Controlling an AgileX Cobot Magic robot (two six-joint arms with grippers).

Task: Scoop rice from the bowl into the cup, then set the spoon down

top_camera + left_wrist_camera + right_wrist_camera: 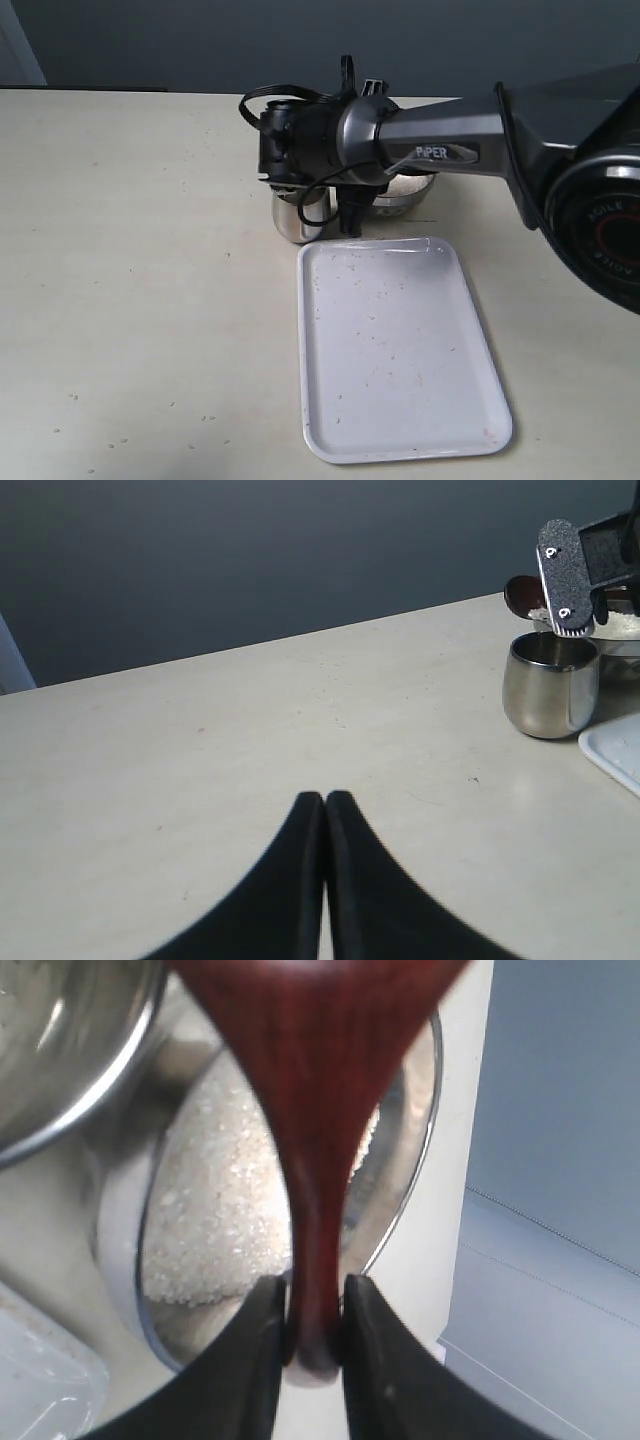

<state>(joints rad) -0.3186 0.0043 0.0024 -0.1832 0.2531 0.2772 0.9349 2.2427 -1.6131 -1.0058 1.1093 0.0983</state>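
— While the right claw (315, 1295) pinches its handle, which way does the spoon (315, 1110) point?
— Straight out, lengthwise in line with the claw, scoop end raised by the cup (548, 685) rim, beside the bowl (405, 1160) of rice (220, 1210). And the left claw (325, 810) is pressed together above the table (200, 760).

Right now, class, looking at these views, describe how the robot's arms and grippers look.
The right arm is a grey metallic tube marked PiPER in white, with a black wrist and looping black cables. The left gripper and right gripper have black tapering fingers; the right wrist's camera housing is gritty grey with two screws.
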